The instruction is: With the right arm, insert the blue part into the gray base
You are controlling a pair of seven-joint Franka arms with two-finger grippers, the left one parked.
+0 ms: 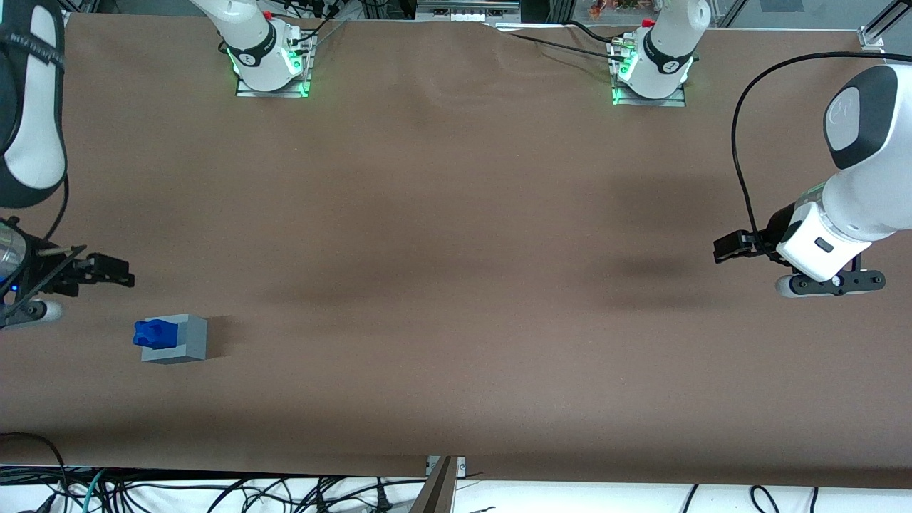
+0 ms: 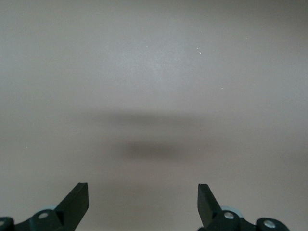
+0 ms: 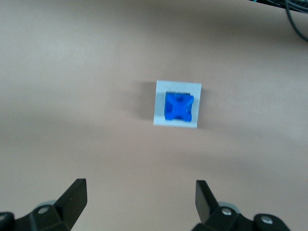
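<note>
The gripper (image 3: pixel 139 202) is held spread wide and empty above the table, well clear of the gray base (image 3: pixel 160 102). Only the right wrist view shows the blue part (image 3: pixel 179 107) seated squarely in the base's recess; the front view shows it protruding from the top. The brown table cover (image 1: pixel 456 235) is smooth, with cables (image 1: pixel 214 491) seen along its near edge.
</note>
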